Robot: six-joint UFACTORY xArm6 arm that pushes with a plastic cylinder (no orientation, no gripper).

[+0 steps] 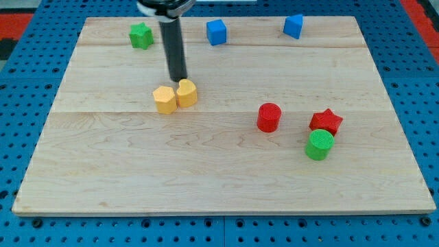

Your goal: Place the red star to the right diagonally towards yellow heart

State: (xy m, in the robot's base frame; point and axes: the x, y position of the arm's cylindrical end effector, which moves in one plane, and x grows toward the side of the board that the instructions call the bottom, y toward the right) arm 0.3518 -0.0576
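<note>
The red star (326, 121) lies at the view's right, touching the green cylinder (319, 145) just below it. The yellow heart (186, 92) sits left of centre, touching a yellow hexagon block (164, 99) on its left. My tip (179, 79) stands just above the yellow heart at its upper left, close to it or touching it; I cannot tell which. The rod rises from there to the view's top. The red star is far to the right of my tip.
A red cylinder (269, 117) stands left of the red star. A green star (141, 36) is at the top left. Two blue blocks (216, 31) (293, 26) sit along the top edge of the wooden board (103, 171).
</note>
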